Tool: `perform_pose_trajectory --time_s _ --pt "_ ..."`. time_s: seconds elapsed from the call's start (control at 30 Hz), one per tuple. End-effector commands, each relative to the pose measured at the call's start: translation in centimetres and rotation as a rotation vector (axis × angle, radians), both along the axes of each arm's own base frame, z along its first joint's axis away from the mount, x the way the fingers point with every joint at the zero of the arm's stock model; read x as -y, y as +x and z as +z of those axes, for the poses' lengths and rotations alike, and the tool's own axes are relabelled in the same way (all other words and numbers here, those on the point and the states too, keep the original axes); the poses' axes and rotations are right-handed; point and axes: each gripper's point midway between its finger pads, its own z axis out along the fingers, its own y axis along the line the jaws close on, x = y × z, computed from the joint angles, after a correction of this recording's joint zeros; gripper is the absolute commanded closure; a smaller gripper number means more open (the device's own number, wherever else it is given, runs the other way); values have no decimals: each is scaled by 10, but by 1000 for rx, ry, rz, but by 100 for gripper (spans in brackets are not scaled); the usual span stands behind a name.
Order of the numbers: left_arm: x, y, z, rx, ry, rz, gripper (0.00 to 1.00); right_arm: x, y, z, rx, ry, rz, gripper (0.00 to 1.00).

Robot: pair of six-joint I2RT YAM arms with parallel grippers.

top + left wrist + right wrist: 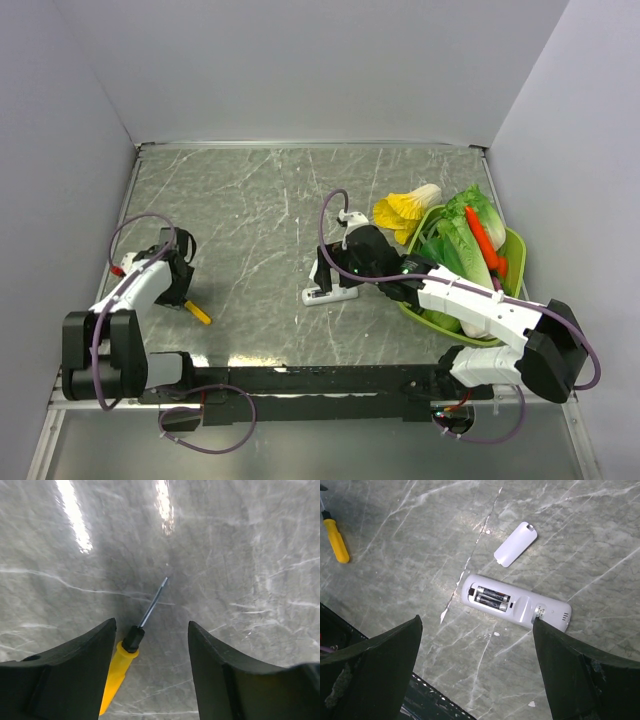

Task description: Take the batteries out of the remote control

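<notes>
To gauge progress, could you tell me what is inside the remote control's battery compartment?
Two batteries lie side by side inside the remote control; its cover lies apart. Whatever is beneath them is hidden.

- The left arm and the right arm are both wearing white shells over black joints, above the black mounting bar.
- Purple cables are looping below that bar and trailing along each arm.
- The left gripper is showing smooth, matte-black, wedge-shaped fingers.
- The right gripper is showing black fingers flecked with pale scuffs.
</notes>
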Motion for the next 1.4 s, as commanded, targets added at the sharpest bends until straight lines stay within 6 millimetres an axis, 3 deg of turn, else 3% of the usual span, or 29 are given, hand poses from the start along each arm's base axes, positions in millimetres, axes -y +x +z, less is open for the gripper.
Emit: perform_pose_trajectory --time_s 0.0,0.17,0.37,0.4,0.47,0.6,0.7,0.73,0.87,1.07,1.17,1.33,1.37 --pt "13 9 -10 -7 -69 -51 37 -8 2 7 26 29 21 1" --pt "13 -7 -25 -84 -76 -18 50 -16 -13 14 28 60 120 0" --pt "28 -19 -40 -74 -159 -15 81 -12 -19 19 69 104 111 0" --pt "34 -24 -44 -77 -194 -25 92 -13 -17 21 85 114 102 0" --pt "41 -18 -40 -30 -224 -45 99 -15 -20 22 100 141 116 0" --pt "63 -8 -21 77 -313 -98 99 -38 -31 33 123 257 229 0" --pt "79 -1 -4 147 -368 -131 99 -53 -29 41 148 323 252 4" --pt "90 -1 1 162 -424 -151 99 -62 -28 53 180 376 281 5" --pt "124 10 26 292 -599 -248 99 -86 -32 59 214 413 340 13" --pt "149 8 54 350 -724 -315 99 -122 -43 43 337 312 387 26" --pt "157 6 62 383 -778 -329 99 -139 -56 33 406 264 444 27" --pt "162 1 71 388 -807 -323 99 -158 -59 20 538 125 461 27" --pt "163 0 71 385 -813 -323 99 -164 -60 25 562 117 461 27"
